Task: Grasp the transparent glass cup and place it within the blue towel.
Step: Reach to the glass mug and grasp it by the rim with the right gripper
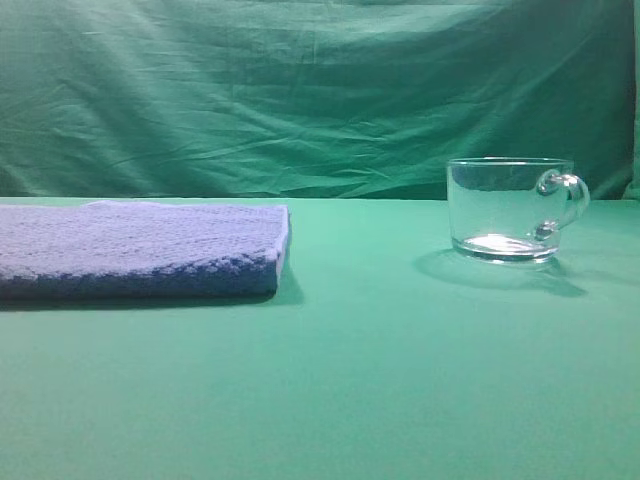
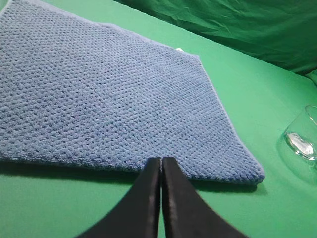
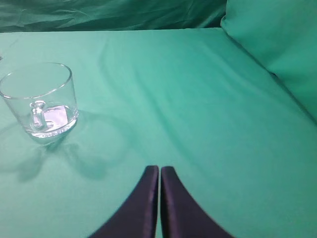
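The transparent glass cup (image 1: 512, 209) stands upright on the tabletop (image 1: 380, 380), toward the far right corner as the exterior high view shows it, with its loop handle (image 1: 567, 197) turned to the right edge. The cup holds nothing. The blue towel (image 1: 140, 248) lies flat and folded toward the left edge, well apart from the cup, with bare green tabletop between the two. A green cloth backdrop (image 1: 300, 90) hangs behind the far edge. Nothing stands between cup and towel, and nothing rests on the towel.

Left gripper (image 2: 161, 161): seen only in the left wrist view, it sits low above the tabletop just short of the towel's near edge. Its jaws are pressed together and hold nothing. The cup shows at the right border of that view, partly cut off.

Right gripper (image 3: 159, 169): seen only in the right wrist view, it hangs over bare tabletop, apart from the cup, which stands ahead and to the left. Its jaws are pressed together and hold nothing.
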